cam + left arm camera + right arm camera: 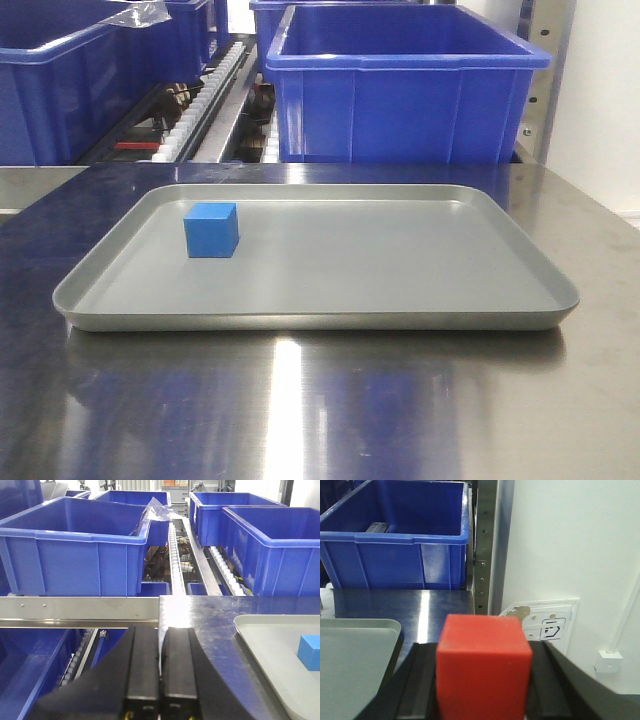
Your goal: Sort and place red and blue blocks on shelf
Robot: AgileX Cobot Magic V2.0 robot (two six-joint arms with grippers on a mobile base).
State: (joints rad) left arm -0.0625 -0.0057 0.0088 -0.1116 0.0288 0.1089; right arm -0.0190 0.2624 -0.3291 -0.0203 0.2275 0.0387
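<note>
Up close, right gripper is clamped on the red block, and left gripper is pressed together, empty. Blue block sits far-left on the tray. Neither's on the shelf yet.

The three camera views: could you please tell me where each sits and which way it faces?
Exterior front: low over the table, facing the grey tray holding the blue block, bins behind; no robot part shows.
Left wrist: behind the shut left gripper, facing the shelf and bins.
Right wrist: behind the right gripper clamping the red block, facing a bin and white wall.
Shared: all three show the tray; front and left wrist show the blue block.
</note>
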